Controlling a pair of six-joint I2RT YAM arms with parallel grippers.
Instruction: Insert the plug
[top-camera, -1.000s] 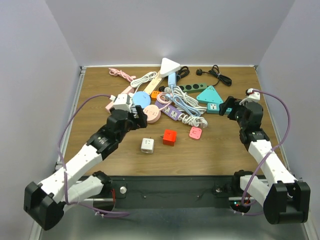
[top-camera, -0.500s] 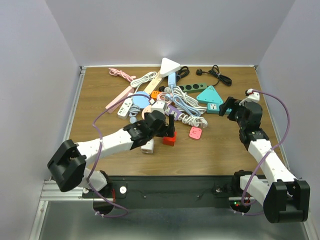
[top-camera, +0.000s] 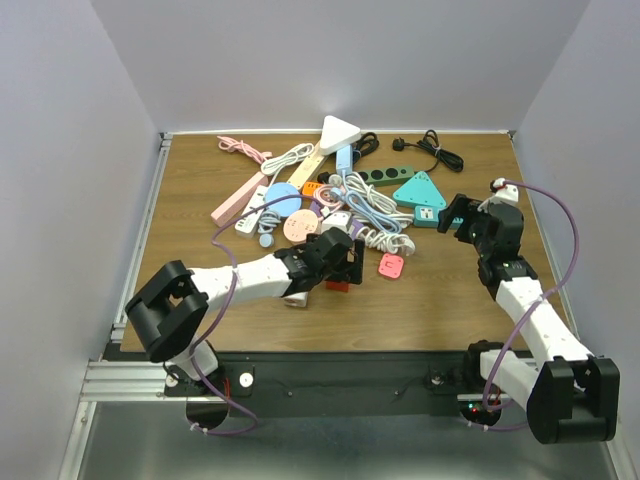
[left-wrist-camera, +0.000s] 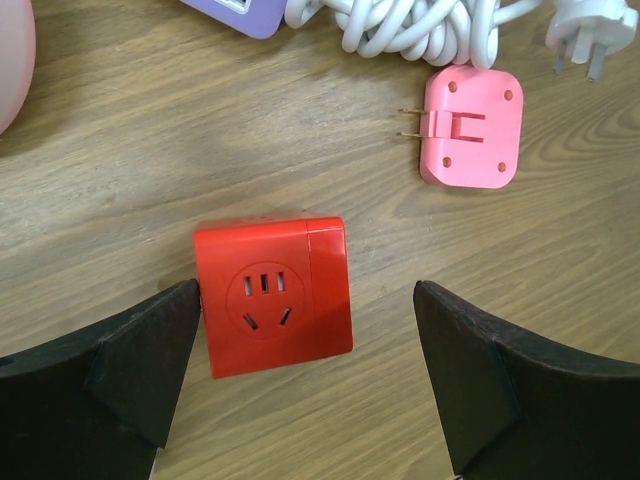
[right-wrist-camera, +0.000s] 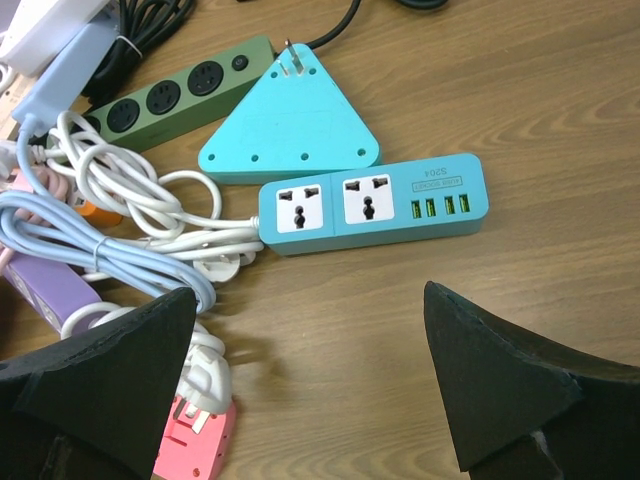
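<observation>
— The left pincer (left-wrist-camera: 308, 300): how was it set?
— Spread wide, with nothing gripped. The red socket cube (left-wrist-camera: 272, 295) was framed between its fingers, presumably so it could be grasped. The pink plug (left-wrist-camera: 470, 128) was seen just ahead of the fingertips.

From above, the left tool (top-camera: 342, 268) covers most of the red socket cube (top-camera: 337, 285), and the left arm (top-camera: 250, 272) hides part of the white adapter (top-camera: 292, 297). The left wrist view cuts off the purple strip (left-wrist-camera: 245, 12), the white cable coil (left-wrist-camera: 420, 25) and a pink round body (left-wrist-camera: 12, 60) (only slivers show). In the right wrist view the pink adapter (right-wrist-camera: 200, 435) runs off the bottom edge; the print on the teal strip (right-wrist-camera: 370, 205) is upside down.
</observation>
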